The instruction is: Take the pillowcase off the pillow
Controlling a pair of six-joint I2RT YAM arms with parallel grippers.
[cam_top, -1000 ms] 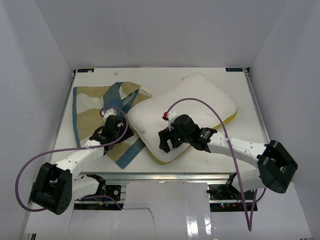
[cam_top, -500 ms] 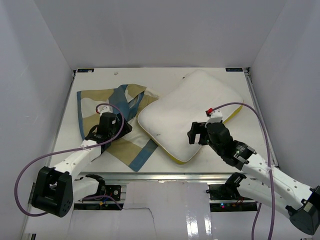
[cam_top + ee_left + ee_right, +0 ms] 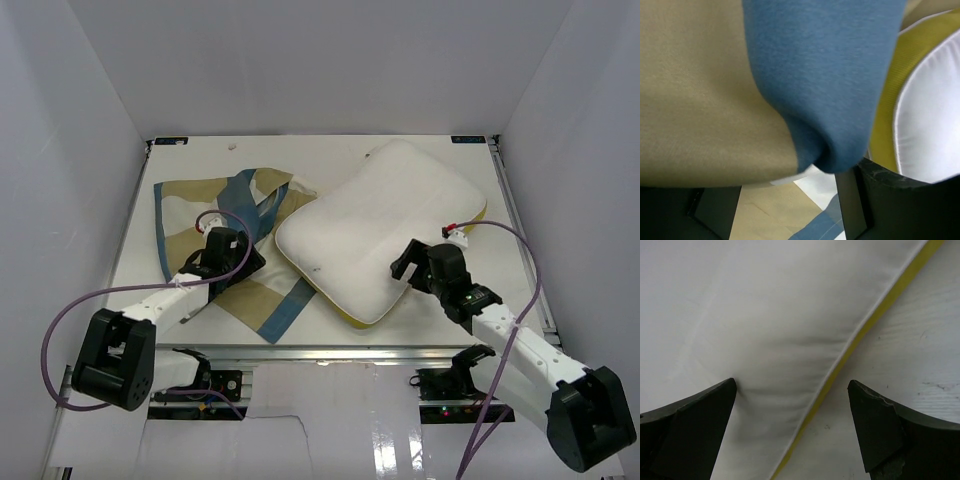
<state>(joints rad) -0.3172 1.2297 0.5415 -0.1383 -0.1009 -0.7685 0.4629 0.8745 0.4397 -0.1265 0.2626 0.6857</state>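
Observation:
The checked blue, tan and cream pillowcase (image 3: 190, 215) lies crumpled flat on the table's left half, off the pillow. The white pillow (image 3: 380, 220) with a yellow edge lies diagonally at centre right, its left corner beside the pillowcase. My left gripper (image 3: 240, 262) rests on the pillowcase's right part. In the left wrist view (image 3: 790, 210) its jaws stand apart, with a blue and tan fold of the pillowcase (image 3: 715, 90) bulging just above them and the pillow (image 3: 930, 130) at right. My right gripper (image 3: 403, 268) is open at the pillow's near right edge, its jaws (image 3: 790, 425) astride the yellow seam of the pillow (image 3: 765, 315).
White walls enclose the white table (image 3: 500, 230) on the left, back and right. A metal rail (image 3: 330, 352) runs along the near edge. Purple cables loop from both arms. Bare table (image 3: 910, 340) shows right of the pillow.
My right gripper has drawn back to the right. The pillow has shifted right, away from the pillowcase. The left gripper stays on the pillowcase.

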